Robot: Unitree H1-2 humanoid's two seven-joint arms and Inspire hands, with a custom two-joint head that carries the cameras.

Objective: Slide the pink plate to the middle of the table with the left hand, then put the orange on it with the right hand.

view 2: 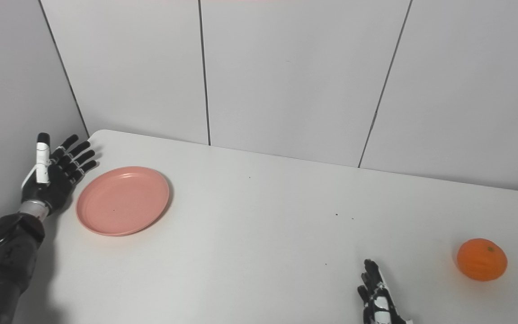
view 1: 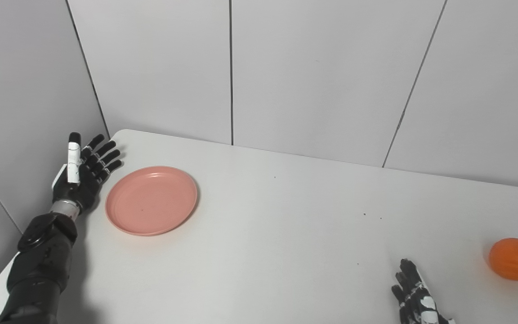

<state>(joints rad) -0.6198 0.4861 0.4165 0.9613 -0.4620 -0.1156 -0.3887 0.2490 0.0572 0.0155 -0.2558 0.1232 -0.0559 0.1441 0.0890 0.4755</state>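
The pink plate lies flat and empty on the left part of the white table. My left hand stands open just left of the plate's rim, fingers spread and pointing away, a small gap between palm and plate. The orange rests near the table's right edge. At the bottom edge my right hand lies low with its fingers extended, open and holding nothing, well to the left of the orange; its palm is cut off by the frame.
Grey wall panels close off the back and the left side, right behind the left hand. A few dark specks dot the tabletop between the plate and the orange.
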